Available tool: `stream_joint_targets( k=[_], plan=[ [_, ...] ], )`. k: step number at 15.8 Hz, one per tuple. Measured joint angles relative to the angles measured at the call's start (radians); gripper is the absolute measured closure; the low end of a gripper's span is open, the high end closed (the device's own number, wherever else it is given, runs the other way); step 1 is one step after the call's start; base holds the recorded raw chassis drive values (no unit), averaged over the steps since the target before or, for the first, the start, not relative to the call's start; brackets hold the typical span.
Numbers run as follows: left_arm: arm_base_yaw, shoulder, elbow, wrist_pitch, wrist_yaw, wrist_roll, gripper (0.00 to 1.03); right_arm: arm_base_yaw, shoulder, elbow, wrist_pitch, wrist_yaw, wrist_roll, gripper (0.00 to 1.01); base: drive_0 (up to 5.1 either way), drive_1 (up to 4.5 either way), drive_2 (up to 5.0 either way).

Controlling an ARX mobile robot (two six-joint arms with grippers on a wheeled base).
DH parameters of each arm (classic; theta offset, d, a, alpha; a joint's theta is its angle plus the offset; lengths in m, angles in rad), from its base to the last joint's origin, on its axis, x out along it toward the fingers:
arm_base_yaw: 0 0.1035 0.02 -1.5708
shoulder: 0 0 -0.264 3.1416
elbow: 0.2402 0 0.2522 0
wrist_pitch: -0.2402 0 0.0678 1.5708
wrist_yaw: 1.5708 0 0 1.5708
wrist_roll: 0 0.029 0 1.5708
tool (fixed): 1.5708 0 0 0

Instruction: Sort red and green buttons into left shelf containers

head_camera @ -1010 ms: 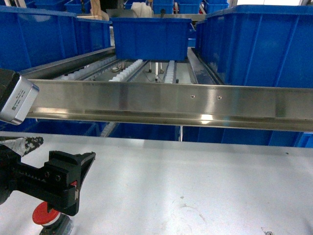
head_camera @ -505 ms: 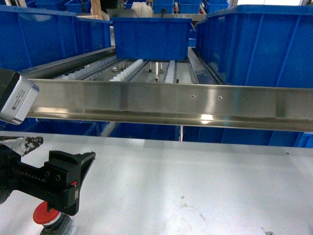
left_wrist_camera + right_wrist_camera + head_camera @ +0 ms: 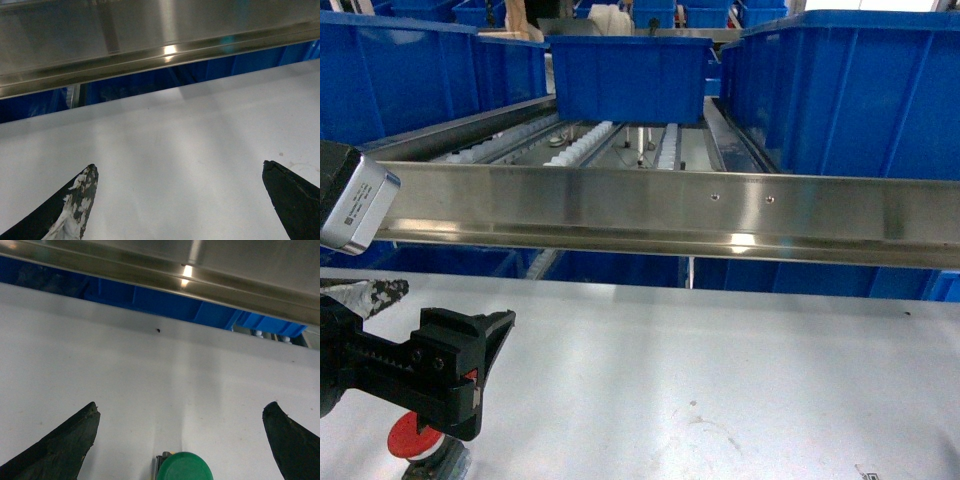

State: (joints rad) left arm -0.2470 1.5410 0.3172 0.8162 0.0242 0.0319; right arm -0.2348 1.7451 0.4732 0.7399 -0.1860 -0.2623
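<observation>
Two black pincers in play, one per arm. Left pincer (image 3: 180, 200) spread wide in the left wrist view: one dark fingertip (image 3: 80, 200) smeared with white at lower left, the other at lower right, only bare white table (image 3: 175, 140) between them, nothing pinched. In the head view, same left pincer (image 3: 460, 375) low at the left edge of the frame, its black blocky body directly over the red button with round mushroom cap (image 3: 408, 438) at the bottom left corner; dark grey body of that button just visible under the cap, resting on the table. Contact between pincer and red cap impossible to tell from this angle.

Right pincer (image 3: 180, 440) likewise spread, dark tips at lower left and lower right of the right wrist view, holding nothing. Green button with round green cap (image 3: 184, 466) at the bottom centre of that view, between the two tips but apart from both, a sliver of its grey body showing at the cap's left, standing on the white table. Right pincer outside the head view.

Beyond the table, a long brushed-steel shelf rail (image 3: 670, 205) across the middle of the head view. Above and behind it, large deep blue plastic bins: one (image 3: 400, 75) at upper left, one (image 3: 628, 75) at upper centre on the roller track, one (image 3: 850, 85) at upper right. More blue plastic visible under the rail in both wrist views.
</observation>
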Motion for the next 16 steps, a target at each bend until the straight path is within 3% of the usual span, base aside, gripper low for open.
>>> stream_joint_targets(
  k=[2,4,10,14,16],
  plan=[
    [0.000,0.000,0.000,0.000,-0.001,0.000,0.05,-0.012,0.164,0.144,-0.087,0.042,-0.032,0.03,0.0,0.00,0.0],
    [0.000,0.000,0.000,0.000,-0.001,0.000,0.05,-0.021,0.167,0.144,-0.098,0.051,-0.045,0.03,0.0,0.00,0.0],
    [0.000,0.000,0.000,0.000,-0.001,0.000,0.05,-0.009,0.360,0.154,-0.042,0.050,-0.044,0.03,0.0,0.00,0.0],
    [0.000,0.000,0.000,0.000,-0.002,0.001,0.05,-0.035,0.386,0.210,-0.019,0.036,-0.044,0.03,0.0,0.00,0.0],
    [0.000,0.000,0.000,0.000,-0.002,0.002,0.05,-0.048,0.400,0.234,-0.013,0.031,-0.043,0.10,0.0,0.00,0.0]
  ],
)
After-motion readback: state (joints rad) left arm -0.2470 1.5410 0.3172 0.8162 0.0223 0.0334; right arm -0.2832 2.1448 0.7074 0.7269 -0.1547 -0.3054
